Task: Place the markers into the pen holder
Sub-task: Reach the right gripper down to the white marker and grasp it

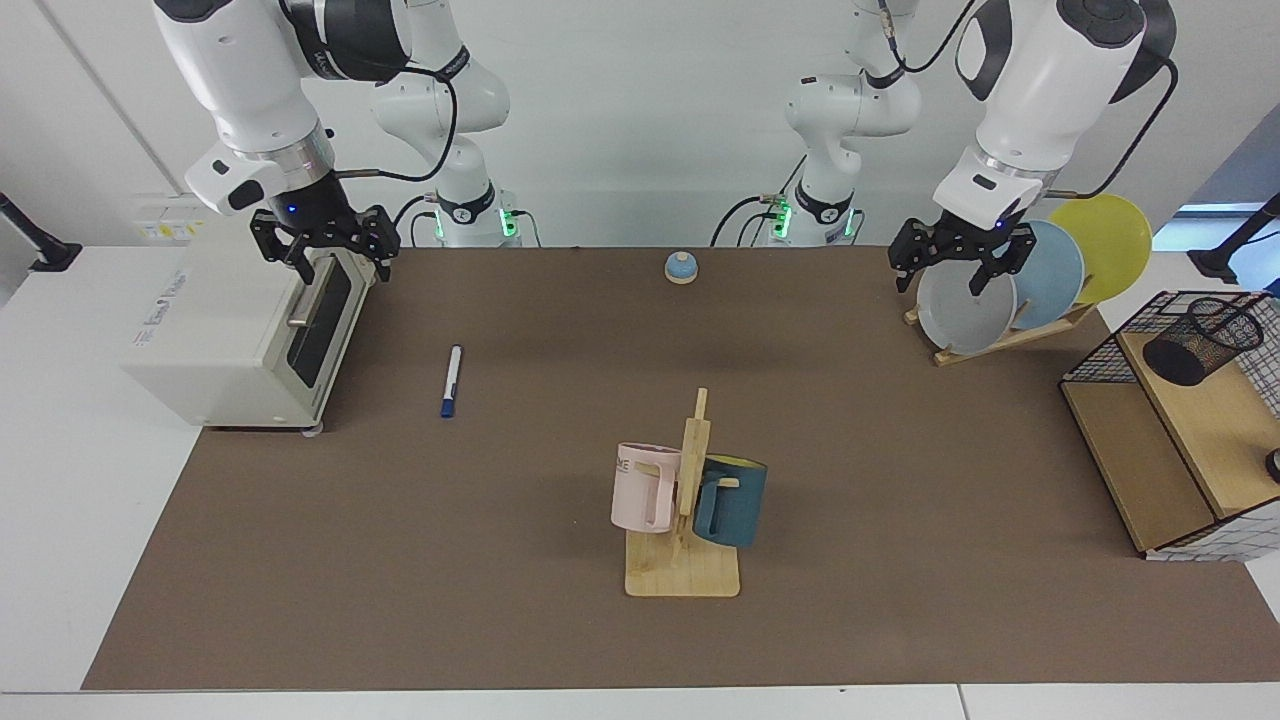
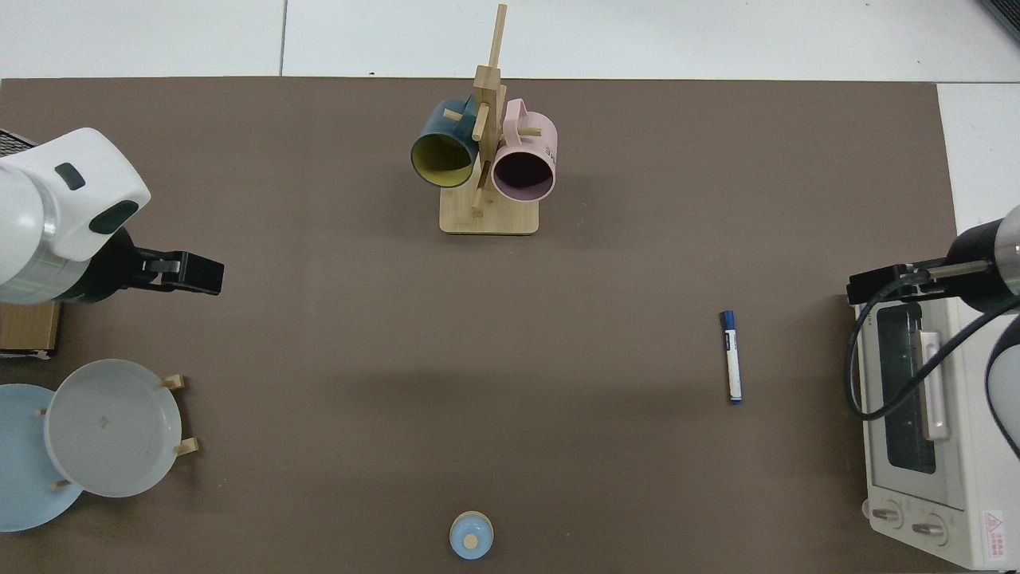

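Note:
The marker (image 1: 452,381) (image 2: 731,356), white with a dark blue cap, lies flat on the brown mat beside the toaster oven. The pen holder (image 1: 1200,340), a black mesh cup, stands upright on the wooden shelf board at the far side of the table from the marker; the top view does not show it. My right gripper (image 1: 345,272) (image 2: 868,285) hangs open and empty over the toaster oven's door edge, a short way from the marker. My left gripper (image 1: 942,283) (image 2: 199,273) waits open and empty in front of the plate rack.
A toaster oven (image 1: 230,330) stands by the marker. A wooden mug tree (image 1: 685,510) with a pink and a dark blue mug is mid-table. A plate rack (image 1: 1000,290), a small blue bell (image 1: 681,267) and a wire basket shelf (image 1: 1150,470) also stand here.

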`<state>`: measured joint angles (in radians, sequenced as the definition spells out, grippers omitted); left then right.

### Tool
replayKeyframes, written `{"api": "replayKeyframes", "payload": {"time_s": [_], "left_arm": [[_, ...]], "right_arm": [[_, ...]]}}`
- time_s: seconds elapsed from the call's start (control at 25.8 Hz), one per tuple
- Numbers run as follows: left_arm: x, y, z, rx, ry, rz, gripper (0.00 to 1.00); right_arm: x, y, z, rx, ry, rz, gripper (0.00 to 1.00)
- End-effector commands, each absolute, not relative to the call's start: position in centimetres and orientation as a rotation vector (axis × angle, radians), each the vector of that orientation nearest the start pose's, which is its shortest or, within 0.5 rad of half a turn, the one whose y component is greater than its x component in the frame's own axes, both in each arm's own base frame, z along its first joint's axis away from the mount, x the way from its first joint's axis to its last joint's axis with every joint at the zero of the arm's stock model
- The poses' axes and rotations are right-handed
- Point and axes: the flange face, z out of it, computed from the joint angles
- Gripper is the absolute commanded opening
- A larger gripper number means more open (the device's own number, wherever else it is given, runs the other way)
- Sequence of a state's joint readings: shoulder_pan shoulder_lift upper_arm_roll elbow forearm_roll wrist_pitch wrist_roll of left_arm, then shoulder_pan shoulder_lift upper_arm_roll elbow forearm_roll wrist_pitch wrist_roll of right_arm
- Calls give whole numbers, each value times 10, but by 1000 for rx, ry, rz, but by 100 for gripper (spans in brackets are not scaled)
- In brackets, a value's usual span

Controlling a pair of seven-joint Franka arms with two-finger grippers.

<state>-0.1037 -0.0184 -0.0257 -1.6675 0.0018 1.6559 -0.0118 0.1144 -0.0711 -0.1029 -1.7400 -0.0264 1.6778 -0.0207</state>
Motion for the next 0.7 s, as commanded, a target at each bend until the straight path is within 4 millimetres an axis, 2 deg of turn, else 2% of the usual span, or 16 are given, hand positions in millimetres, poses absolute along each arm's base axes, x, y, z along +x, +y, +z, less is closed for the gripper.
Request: {"api": "replayKeyframes", "payload": {"time_s": [0.0, 0.19, 0.35, 0.43, 0.66], "left_arm": [[540, -72, 597, -3142, 206, -11, 100], [540, -71, 597, -3142, 204, -11, 100], [540, -71, 597, -3142, 204, -9, 100], [540, -72, 597, -3142, 206, -9, 100], [540, -70, 597, -3142, 204, -9, 100]], "right_arm": [[544, 12, 554, -3152, 6, -48, 100], [556, 15, 514, -3158, 11, 1, 100], [562, 16, 463, -3161, 83, 32, 100], [562, 18, 438, -3162, 111, 34, 100], [552, 36, 387, -3167, 72, 86, 100]]}}
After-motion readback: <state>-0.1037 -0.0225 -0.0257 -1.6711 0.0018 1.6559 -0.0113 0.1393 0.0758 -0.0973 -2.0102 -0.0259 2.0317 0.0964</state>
